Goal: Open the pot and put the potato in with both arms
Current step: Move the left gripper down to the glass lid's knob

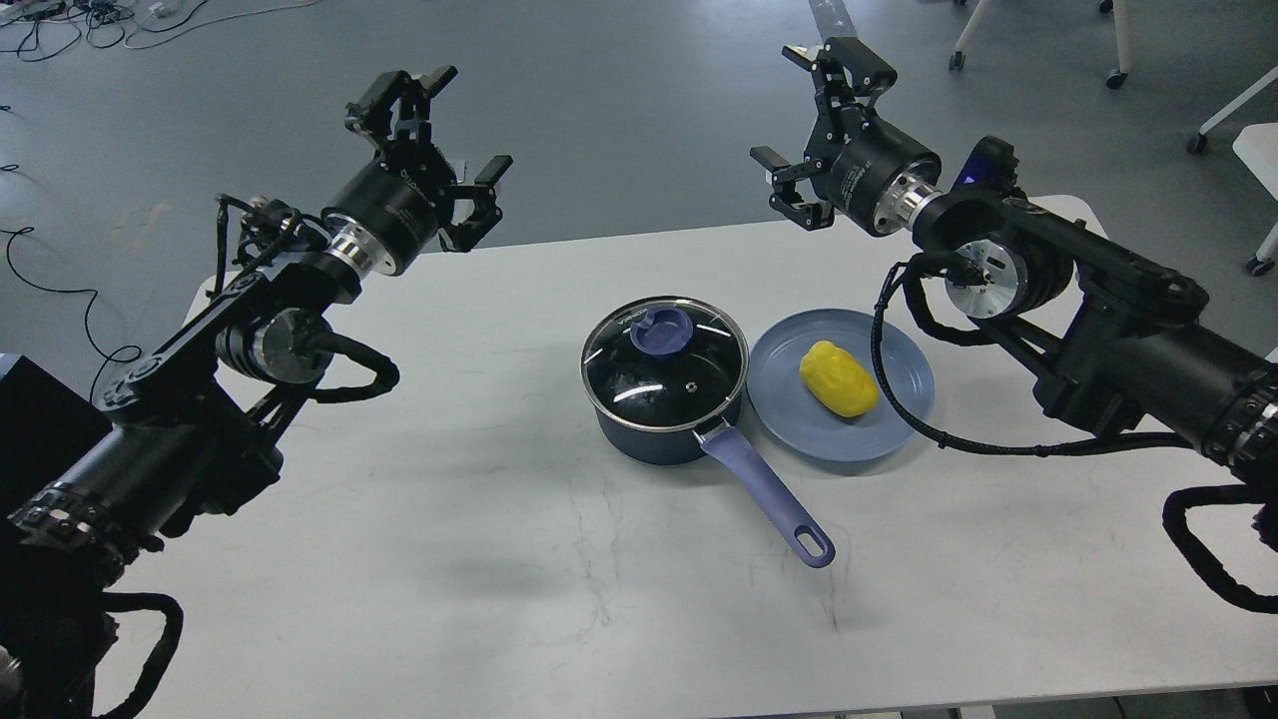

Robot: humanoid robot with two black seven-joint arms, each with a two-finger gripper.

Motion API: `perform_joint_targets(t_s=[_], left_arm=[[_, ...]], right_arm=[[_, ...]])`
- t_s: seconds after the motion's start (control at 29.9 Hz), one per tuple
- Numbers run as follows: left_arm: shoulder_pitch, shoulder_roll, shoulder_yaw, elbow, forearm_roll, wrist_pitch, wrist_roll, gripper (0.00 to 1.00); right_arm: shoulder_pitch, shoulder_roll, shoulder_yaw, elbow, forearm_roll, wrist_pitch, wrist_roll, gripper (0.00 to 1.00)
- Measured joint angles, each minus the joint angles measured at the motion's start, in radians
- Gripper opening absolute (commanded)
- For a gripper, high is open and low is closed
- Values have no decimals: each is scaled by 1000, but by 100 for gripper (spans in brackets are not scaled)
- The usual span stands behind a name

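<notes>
Left gripper (454, 140) and right gripper (809, 125) are raised, jaws spread, empty. Lidded pot (664, 399) sits mid-surface (449, 559); potato (838, 378) lies on plate (899, 419) at the pot's 3 o'clock.

Black jointed arms (250, 330), silver joint discs, looping black cables

White rectangular table (499, 559) stood on grey floor (619, 110). Flat round blue-grey plate (904, 419) lay on tabletop. Black cables (60, 25) trailed at far left; white chair legs on castors (1118, 50) stood at far right.
</notes>
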Motion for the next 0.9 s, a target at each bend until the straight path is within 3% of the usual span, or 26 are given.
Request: perform_joint_targets(t_s=[0.1,0.43,0.53,0.67,0.9], left_arm=[[-14,27,1,-45,217,48,-28,98],[16,16,96,-274,953,428,-71,98],[16,-24,188,-309,1160,548,-76,98],[8,-92,297,-306,1409,695,-73,98],[-20,-173,404,-104,1599,727,-80,98]], right_arm=[[-3,-7,8,0,1,-2,0,100],[-55,-74,71,-6,27,-4,-2,100],[-85,-96,79,-6,54,0,-4,100],[-113,-132,93,-9,70,2,-5,100],[-160,-171,102,-18,131,7,-6,100]])
